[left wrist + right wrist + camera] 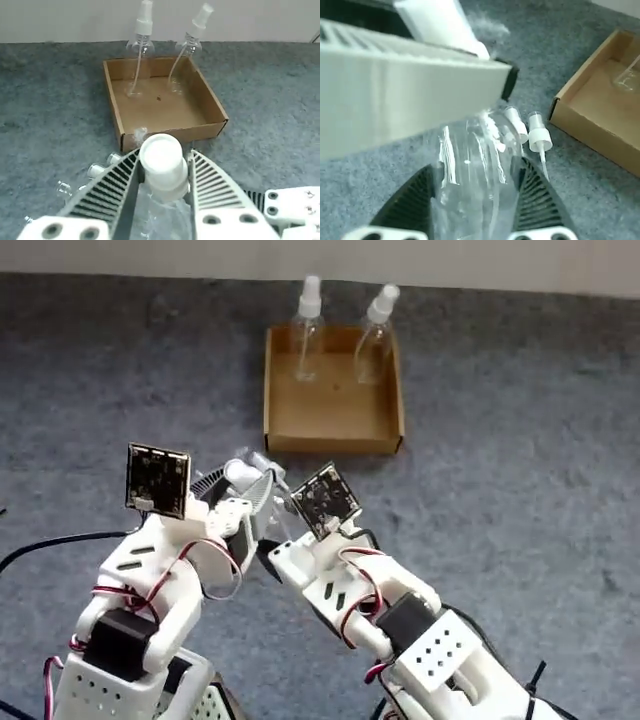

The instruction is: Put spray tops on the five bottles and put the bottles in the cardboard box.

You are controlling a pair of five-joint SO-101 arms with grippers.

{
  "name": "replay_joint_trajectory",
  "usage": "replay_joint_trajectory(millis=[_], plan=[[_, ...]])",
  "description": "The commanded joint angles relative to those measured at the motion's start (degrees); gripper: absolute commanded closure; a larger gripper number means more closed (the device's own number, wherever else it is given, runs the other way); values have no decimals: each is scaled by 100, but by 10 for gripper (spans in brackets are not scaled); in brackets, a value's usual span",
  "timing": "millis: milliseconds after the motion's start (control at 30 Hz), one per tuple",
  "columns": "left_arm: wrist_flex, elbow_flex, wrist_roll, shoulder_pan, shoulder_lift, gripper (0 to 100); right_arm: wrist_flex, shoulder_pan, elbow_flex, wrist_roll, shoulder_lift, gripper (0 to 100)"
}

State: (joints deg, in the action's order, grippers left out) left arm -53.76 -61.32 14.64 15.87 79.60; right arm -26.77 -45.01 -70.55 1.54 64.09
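A clear bottle (470, 170) is held upright between the two arms, with my right gripper (475, 172) shut on its body. A white spray top (161, 162) sits at the bottle's neck, and my left gripper (162, 160) is shut on it from above. From the high view both grippers meet just in front of the cardboard box (335, 430), the left gripper (248, 478) above the right gripper (275, 538). Two bottles with spray tops (307, 335) (375, 338) stand at the box's far wall. The same two bottles (140, 50) (189, 47) stand there in the left wrist view.
Loose spray tops (538, 138) (516, 125) lie on the grey carpet beside the held bottle, near the box's front corner (580, 120). Small clear and white parts (100, 170) (64, 188) lie on the carpet by the left gripper. The front half of the box floor (170, 112) is bare.
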Motion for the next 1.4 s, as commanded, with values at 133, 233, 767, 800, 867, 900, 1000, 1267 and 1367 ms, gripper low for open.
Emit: replay_joint_trajectory(millis=[133, 233, 767, 800, 867, 900, 1000, 1267, 1367], plan=[[-141, 66, -932, 224, -22, 930, 286, 268, 145, -105, 189, 995], [-185, 321, -1064, 127, -31, 852, 286, 268, 136, -105, 189, 995], [-563, 1868, -1547, -620, -48, 847, 303, 277, -110, -105, 189, 995], [-387, 1868, -1547, -664, -75, 848, 303, 277, -110, -105, 189, 995], [-35, 1807, -1547, -681, -101, 869, 303, 277, -101, -105, 189, 995], [123, 1710, -1547, -664, -92, 883, 303, 277, -101, -105, 189, 995], [492, 1429, -1556, -637, -101, 911, 303, 268, -101, -105, 189, 995], [1073, 488, -1582, -576, -101, 913, 303, 268, -101, -97, 189, 995], [1055, 338, -1749, -347, -101, 915, 303, 268, -101, -97, 189, 995]])
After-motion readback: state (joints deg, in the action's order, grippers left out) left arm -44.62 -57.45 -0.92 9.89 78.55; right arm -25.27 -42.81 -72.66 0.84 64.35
